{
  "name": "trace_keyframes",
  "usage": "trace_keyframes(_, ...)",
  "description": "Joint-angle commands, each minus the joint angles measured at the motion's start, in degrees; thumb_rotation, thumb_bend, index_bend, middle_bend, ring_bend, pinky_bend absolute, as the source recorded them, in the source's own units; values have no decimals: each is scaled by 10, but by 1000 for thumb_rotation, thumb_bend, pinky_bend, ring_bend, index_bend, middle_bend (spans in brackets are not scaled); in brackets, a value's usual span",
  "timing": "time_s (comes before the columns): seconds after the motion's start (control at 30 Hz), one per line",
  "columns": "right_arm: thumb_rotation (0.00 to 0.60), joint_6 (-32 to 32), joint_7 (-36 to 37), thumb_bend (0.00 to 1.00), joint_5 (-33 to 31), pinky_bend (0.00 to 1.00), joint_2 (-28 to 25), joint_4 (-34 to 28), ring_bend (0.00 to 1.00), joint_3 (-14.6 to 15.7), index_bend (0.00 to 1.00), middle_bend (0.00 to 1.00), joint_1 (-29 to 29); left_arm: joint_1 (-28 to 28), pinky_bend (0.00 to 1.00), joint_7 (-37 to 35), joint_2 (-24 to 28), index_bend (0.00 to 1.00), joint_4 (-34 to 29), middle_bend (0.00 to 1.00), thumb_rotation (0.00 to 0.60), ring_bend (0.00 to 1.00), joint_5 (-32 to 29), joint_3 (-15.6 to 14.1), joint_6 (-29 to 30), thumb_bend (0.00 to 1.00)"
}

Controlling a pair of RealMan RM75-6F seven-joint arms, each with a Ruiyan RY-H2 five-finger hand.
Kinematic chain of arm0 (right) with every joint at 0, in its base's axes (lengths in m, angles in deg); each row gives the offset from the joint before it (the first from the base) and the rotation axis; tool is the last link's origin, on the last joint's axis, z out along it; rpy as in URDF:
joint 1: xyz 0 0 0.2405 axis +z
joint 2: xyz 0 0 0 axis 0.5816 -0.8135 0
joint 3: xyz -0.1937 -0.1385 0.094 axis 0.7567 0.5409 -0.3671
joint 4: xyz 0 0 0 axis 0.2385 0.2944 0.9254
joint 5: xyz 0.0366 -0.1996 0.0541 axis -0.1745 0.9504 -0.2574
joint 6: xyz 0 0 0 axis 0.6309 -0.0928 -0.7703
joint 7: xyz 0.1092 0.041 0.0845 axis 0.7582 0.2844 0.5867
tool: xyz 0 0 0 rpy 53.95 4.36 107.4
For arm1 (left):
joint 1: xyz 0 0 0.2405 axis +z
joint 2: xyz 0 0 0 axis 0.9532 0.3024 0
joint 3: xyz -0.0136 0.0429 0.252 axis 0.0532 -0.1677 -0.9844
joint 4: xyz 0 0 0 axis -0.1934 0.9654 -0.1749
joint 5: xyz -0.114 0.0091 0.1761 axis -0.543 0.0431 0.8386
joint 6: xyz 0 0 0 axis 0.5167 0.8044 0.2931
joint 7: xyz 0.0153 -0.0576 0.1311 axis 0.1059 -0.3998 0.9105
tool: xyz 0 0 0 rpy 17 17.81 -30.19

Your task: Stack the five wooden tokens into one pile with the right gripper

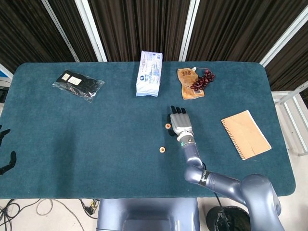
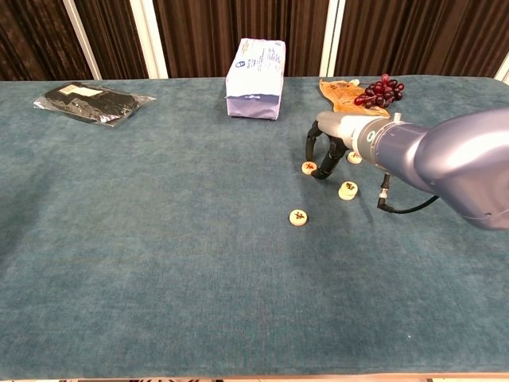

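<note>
Hovering palm-down over the desk (image 1: 96, 144), the right robot hand (image 1: 179, 122) arches spread, empty fingers just beside one token (image 2: 308, 167), touching or not I cannot tell. Three more tokens lie near (image 2: 347, 189) (image 2: 298, 217) (image 2: 355, 157). The left robot hand (image 1: 5, 149) shows only dark fingertips at the edge, grip unclear

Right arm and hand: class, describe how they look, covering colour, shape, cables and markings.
The right arm is a smooth, rounded blue-grey shell with a black cable looping beneath it. The right hand has a light grey back, black fingers and a small green mark at the wrist.
</note>
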Motion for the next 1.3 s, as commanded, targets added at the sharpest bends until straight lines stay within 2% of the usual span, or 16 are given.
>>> trace_keyframes(0.03,600,2,0,416,1,0,2,4,0,-1,432,0,0,0,0,0,0,145,0,0,600,0,0,0,0,483)
trace_keyframes(0.73,600,8,2,417,12,0,12,14,0,-7,462,0,-5,0,0,0,0,146,1,0,600,0,-1,0,-1,483)
trace_keyframes(1.3,600,8,8,417,21,0,12,10,0,-14,542,0,-8,0,0,-1,0,145,1,0,600,0,-1,1,0,483)
